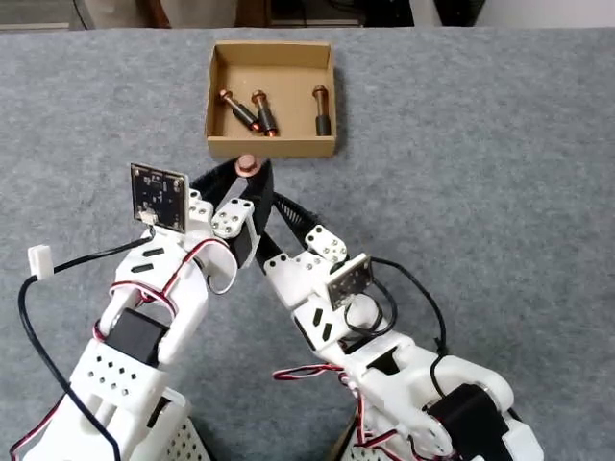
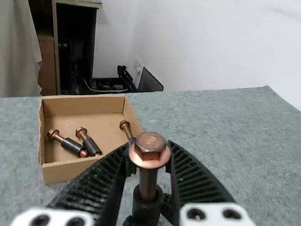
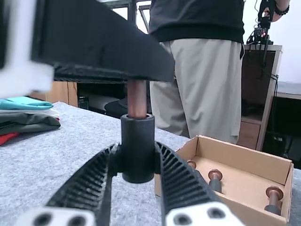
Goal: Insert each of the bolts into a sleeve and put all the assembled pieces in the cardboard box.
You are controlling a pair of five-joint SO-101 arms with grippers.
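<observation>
A copper bolt [image 1: 248, 165] stands upright just in front of the cardboard box [image 1: 272, 147]. My left gripper [image 2: 148, 151] is opening around the bolt [image 2: 147, 149] under its head. The bolt's shank [image 3: 137, 98] goes down into a black sleeve [image 3: 138, 146]. My right gripper [image 3: 138, 162] is shut on that sleeve from below the left one. Both grippers meet at the box's near wall in the high view. Three assembled pieces [image 1: 264, 113] lie inside the box [image 2: 70, 169].
Grey felt [image 1: 480, 144] covers the table, with open room on both sides of the box. Folded clothes [image 3: 23, 115] lie at the table's far edge in the right wrist view. Arm cables [image 1: 29, 317] trail near the front.
</observation>
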